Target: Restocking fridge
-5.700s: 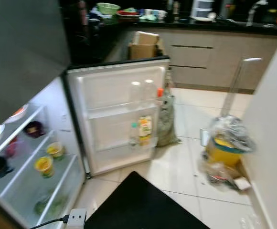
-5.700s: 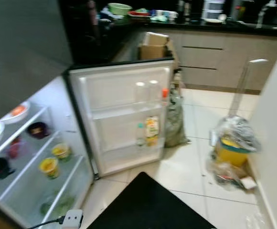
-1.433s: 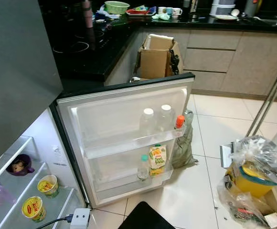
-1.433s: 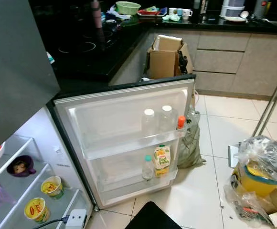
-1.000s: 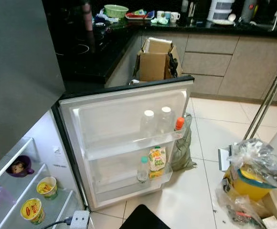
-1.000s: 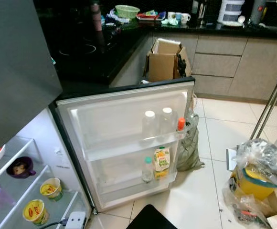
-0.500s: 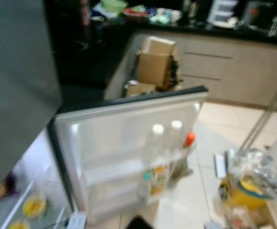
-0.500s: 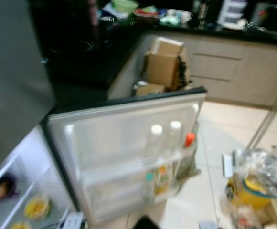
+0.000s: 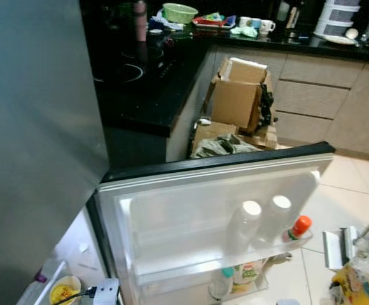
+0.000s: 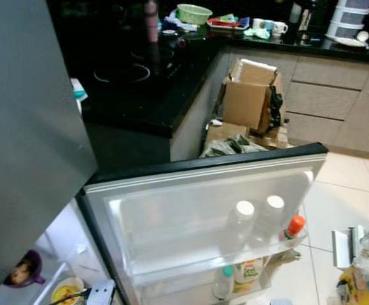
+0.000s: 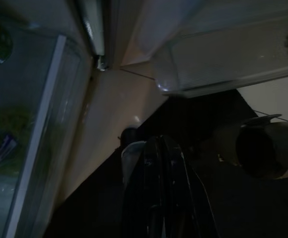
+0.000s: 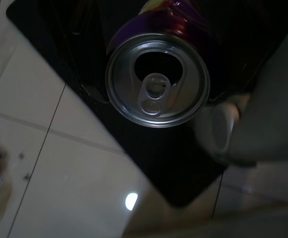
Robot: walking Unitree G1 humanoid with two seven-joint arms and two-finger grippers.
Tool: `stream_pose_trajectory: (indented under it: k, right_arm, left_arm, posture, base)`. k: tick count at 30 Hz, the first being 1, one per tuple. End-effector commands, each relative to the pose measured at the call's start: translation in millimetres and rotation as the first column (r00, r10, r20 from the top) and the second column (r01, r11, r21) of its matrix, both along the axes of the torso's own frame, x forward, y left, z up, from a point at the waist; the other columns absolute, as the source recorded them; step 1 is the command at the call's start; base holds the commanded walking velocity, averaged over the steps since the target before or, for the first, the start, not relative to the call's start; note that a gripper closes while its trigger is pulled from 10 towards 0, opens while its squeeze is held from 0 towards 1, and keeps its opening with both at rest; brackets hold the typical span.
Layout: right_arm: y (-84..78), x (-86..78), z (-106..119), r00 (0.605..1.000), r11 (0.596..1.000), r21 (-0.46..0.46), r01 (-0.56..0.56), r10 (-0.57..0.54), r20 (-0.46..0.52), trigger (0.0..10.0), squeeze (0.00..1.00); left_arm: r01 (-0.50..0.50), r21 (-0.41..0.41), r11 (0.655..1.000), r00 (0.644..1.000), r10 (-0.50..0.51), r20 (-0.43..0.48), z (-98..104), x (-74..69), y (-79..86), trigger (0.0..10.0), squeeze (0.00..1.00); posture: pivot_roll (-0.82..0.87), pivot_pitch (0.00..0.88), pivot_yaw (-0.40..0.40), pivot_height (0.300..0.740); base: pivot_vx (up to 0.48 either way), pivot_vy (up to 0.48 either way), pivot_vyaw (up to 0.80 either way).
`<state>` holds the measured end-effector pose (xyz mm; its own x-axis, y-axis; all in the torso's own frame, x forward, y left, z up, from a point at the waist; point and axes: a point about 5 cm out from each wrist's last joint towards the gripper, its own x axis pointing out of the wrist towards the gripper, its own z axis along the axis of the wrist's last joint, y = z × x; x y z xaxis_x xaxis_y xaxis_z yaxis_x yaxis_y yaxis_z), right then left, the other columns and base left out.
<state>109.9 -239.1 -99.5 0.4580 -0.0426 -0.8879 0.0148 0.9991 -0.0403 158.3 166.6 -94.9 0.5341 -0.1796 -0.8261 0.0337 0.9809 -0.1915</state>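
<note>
Purple at its side and silver on top, a drinks can (image 12: 157,79) fills the near field of the right wrist view, its pull-tab end facing the camera, above a black mat (image 12: 149,148) and pale floor tiles (image 12: 59,188). Whether the right gripper clamps it I cannot tell. The left gripper (image 11: 161,193) hangs low over the mat, fingers pressed together, holding nothing. Ahead, the fridge door (image 9: 216,210) stands open, two white-capped bottles (image 9: 245,225) and an orange-capped one (image 9: 297,229) in its upper rack.
</note>
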Motion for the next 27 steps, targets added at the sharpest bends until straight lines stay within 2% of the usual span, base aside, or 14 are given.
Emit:
stream_pose_trajectory:
  k: [1,18,27]
  right_arm:
    - [-0.5,-0.5,-0.1,1.0,1.0,-0.01,-0.014,0.014,-0.008,10.0,0.0]
    - [-1.3,3.8,1.2,0.999,0.999,-0.03,-0.043,0.043,-0.006,10.0,0.0]
    - [-1.4,1.1,0.4,0.999,0.999,-0.03,-0.042,0.042,-0.016,10.0,0.0]
  left_arm:
    - [-0.004,-0.007,1.0,1.0,0.004,-0.018,-1.9,-4.0,-1.8,10.0,0.0]
    - [-0.001,-0.007,1.0,0.999,0.001,-0.033,-2.1,-3.5,-2.0,10.0,0.0]
    - [0.004,-0.006,1.0,0.999,-0.004,-0.036,-2.6,-4.6,-2.9,10.0,0.0]
  posture:
    - [-0.14,0.0,-0.028,0.74]
    - [-0.14,0.0,-0.022,0.74]
    - [-0.14,0.0,-0.022,0.74]
  base:
    - [0.0,0.0,0.0]
    - [0.0,0.0,0.0]
    - [-0.357,0.0,0.0]
